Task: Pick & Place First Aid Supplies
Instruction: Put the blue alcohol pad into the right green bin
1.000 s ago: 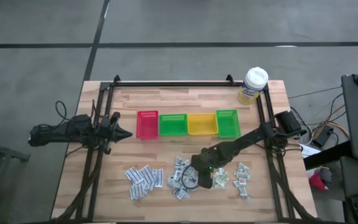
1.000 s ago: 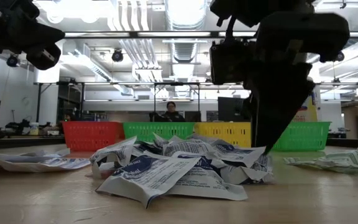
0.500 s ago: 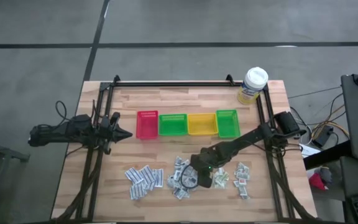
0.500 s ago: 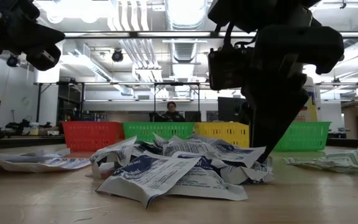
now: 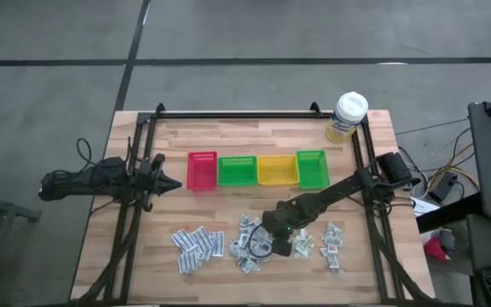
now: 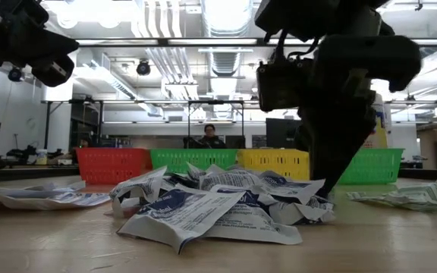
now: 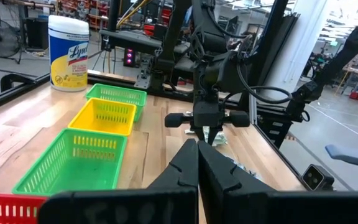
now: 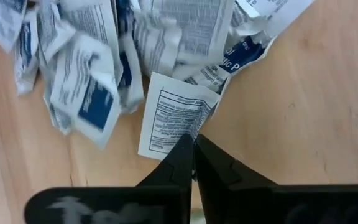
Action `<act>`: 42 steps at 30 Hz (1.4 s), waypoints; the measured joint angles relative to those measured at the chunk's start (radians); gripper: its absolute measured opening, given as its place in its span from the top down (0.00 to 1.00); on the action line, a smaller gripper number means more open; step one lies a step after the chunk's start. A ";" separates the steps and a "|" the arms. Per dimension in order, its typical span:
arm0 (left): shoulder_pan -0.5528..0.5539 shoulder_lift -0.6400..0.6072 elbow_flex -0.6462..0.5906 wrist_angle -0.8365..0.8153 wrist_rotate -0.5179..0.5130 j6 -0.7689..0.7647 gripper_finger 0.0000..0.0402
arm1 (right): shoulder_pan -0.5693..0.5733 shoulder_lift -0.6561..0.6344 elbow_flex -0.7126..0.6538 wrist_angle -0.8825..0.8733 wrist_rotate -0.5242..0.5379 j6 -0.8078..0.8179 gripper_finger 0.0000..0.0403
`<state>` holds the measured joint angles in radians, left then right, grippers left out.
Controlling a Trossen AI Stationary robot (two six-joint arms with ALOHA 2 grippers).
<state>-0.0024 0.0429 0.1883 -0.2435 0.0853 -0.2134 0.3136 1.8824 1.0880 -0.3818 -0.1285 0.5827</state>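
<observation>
A white printed sachet [image 8: 174, 119] lies flat on the table [image 8: 291, 106] at the pile's edge, long axis toward the right gripper [image 8: 193, 149], whose jaws pinch its near corner; left gripper [image 7: 197, 163] jaws closed, empty.

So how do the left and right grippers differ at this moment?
The left gripper hangs in the air beside the red bin, holding nothing; the right gripper is down at the middle pile, pinching the edge of a white sachet. Both are shut.
</observation>
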 joint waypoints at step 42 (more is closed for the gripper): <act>0.000 0.000 0.000 -0.003 0.000 0.000 1.00 | -0.074 -0.555 0.002 -0.677 0.897 0.145 0.98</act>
<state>-0.0023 0.0433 0.1883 -0.2469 0.0855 -0.2137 0.2394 1.3272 1.0901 -1.0587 0.7685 0.7272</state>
